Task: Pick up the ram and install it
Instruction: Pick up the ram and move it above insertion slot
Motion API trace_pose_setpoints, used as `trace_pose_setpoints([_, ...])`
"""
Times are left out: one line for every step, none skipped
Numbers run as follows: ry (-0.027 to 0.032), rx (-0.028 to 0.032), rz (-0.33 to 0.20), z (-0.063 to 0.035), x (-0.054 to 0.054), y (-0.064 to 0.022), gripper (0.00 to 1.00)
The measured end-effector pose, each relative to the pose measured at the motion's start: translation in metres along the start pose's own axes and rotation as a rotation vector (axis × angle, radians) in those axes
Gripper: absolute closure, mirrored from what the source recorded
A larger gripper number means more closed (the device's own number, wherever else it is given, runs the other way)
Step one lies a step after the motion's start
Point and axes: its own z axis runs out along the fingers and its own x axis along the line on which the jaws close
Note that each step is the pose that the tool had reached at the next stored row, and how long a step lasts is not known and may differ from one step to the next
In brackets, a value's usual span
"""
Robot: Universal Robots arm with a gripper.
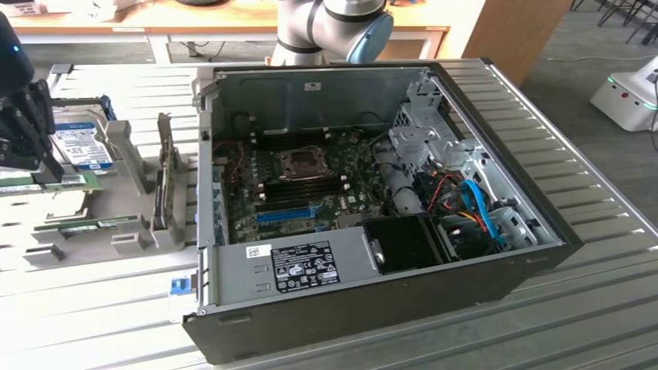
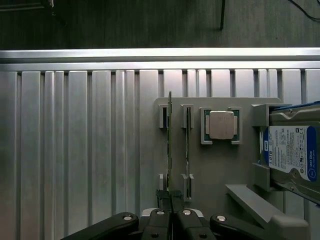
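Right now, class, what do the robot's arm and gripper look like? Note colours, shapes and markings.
The arm is a pale grey tube with a round light-blue cap at its joint. The gripper is black, with jointed linkage fingers studded with small round silver pins. No lettering can be made out on either.

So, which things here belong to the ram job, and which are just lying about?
Belong: thin green ram stick, lifted out of the grey holder; pincer, shut on it; open black computer case.
Lying about: square silver processor chip; boxy silver hard drive with blue-and-white label.
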Motion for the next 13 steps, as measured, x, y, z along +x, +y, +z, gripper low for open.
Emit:
trace_pose_setpoints([0.0001,0.0,0.0,-0.0013,0.0,0.0001,0.88])
trace_pose_setpoints([0.0,0.0,0.0,-0.0026,0.0,0.0001,0.88])
trace_pose_setpoints([0.0,0.0,0.0,-0.0039,0.0,0.0001,0.88])
trace_pose_setpoints([0.0,0.0,0.0,-0.0052,0.0,0.0002,0.88])
trace_pose_setpoints([0.0,0.0,0.0,-0.0064,0.0,0.0003,0.88])
trace_pose_setpoints([0.0,0.0,0.0,-0.0077,0.0,0.0003,0.88])
trace_pose_setpoints([0.0,0.0001,0.0,-0.0088,0.0,0.0003,0.88])
trace_pose_setpoints([0.0,0.0,0.0,-0.0102,0.0,0.0004,0.88])
trace_pose_setpoints([0.0,0.0,0.0,-0.0114,0.0,0.0004,0.88])
trace_pose_setpoints([0.0,0.0,0.0,-0.0127,0.0,0.0005,0.88])
trace_pose_setpoints([0.0001,0.0,0.0,-0.014,0.0,0.0005,0.88])
trace_pose_setpoints([0.0001,0.0,0.0,-0.0151,0.0,0.0005,0.88])
trace_pose_setpoints([0.0,0.0,0.0,-0.0162,0.0,0.0006,0.88])
